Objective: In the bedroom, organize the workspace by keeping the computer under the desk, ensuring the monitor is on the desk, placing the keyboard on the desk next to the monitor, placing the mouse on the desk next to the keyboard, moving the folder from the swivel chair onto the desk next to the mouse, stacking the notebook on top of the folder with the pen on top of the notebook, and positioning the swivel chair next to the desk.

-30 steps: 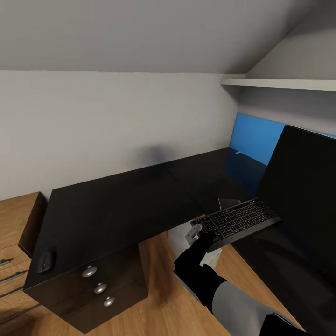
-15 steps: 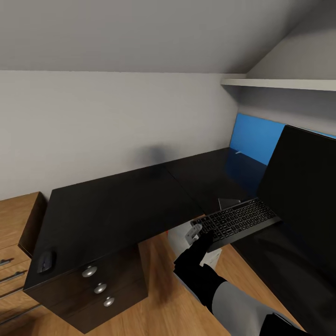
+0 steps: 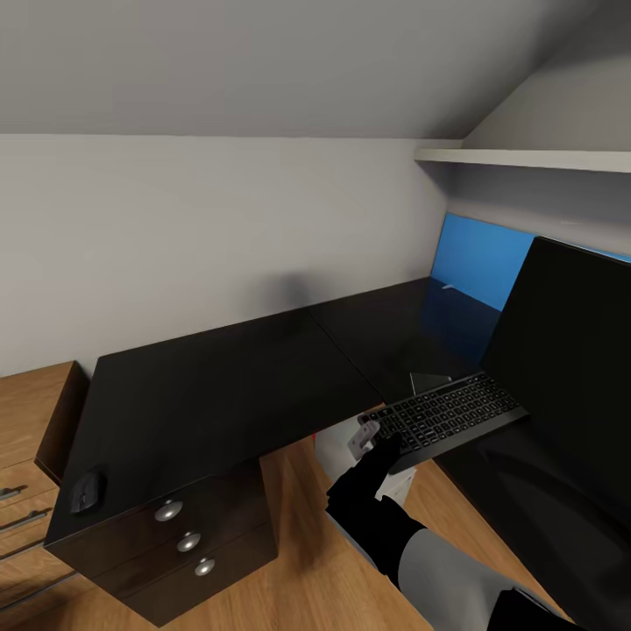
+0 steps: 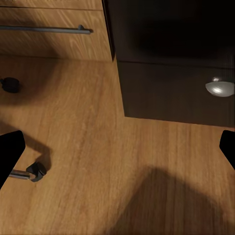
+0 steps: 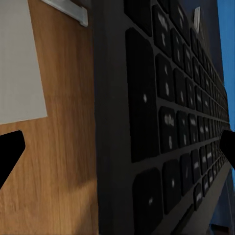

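The black keyboard (image 3: 449, 414) lies on the black desk (image 3: 219, 386) in front of the monitor (image 3: 570, 350), its near end overhanging the desk's inner corner. My right gripper (image 3: 377, 438) is at that end, open; in the right wrist view the keyboard (image 5: 161, 112) lies between the spread fingers of the gripper (image 5: 117, 152). A grey notebook (image 3: 429, 381) lies just behind the keyboard. The pen (image 3: 449, 286) lies by the blue back panel. The mouse (image 3: 86, 491) sits at the desk's front left corner. The light grey computer (image 3: 335, 451) stands under the desk. My left gripper (image 4: 117, 152) is open over the floor.
A wooden dresser (image 3: 26, 412) stands left of the desk, and a white shelf (image 3: 526, 158) hangs above the monitor. Near the left gripper are the desk's drawer knob (image 4: 219, 87), the dresser's drawer handle (image 4: 46, 29) and two black castors (image 4: 36, 171) on the wood floor.
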